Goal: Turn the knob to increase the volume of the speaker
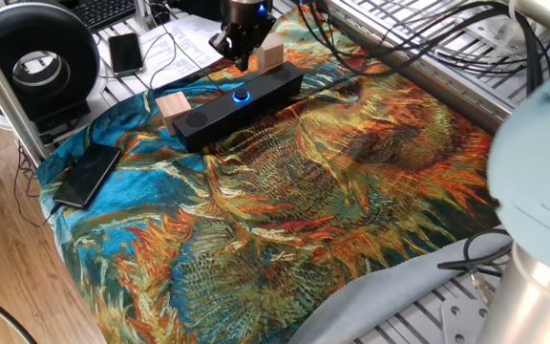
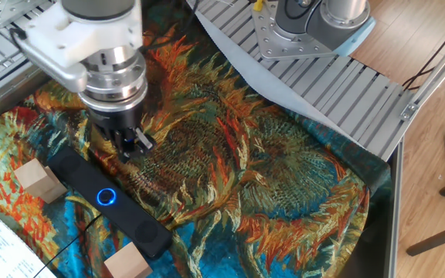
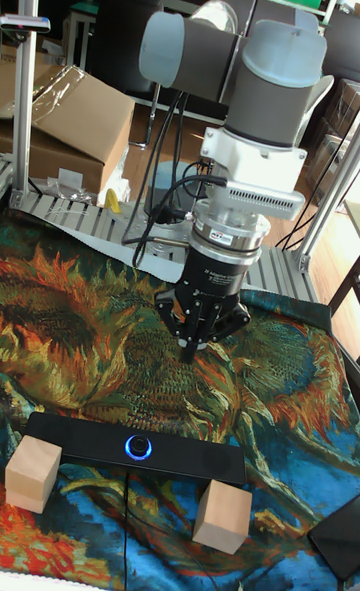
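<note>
Sunflower-print cloth is covering the table point(image 1: 351, 191), and the speaker point(image 1: 208, 115) is lying across its far end beside two wooden blocks point(image 3: 222, 517), the knob point(image 3: 139, 446) glowing blue at mid-bar. I am holding the gripper point(image 3: 190, 356) above and just behind it, fingers looking pinched together, gripping nothing. I judge this the approach: next I need to centre over the dial, spread, descend, and clamp.

Printed text on the gripper body and on the papers.
</note>
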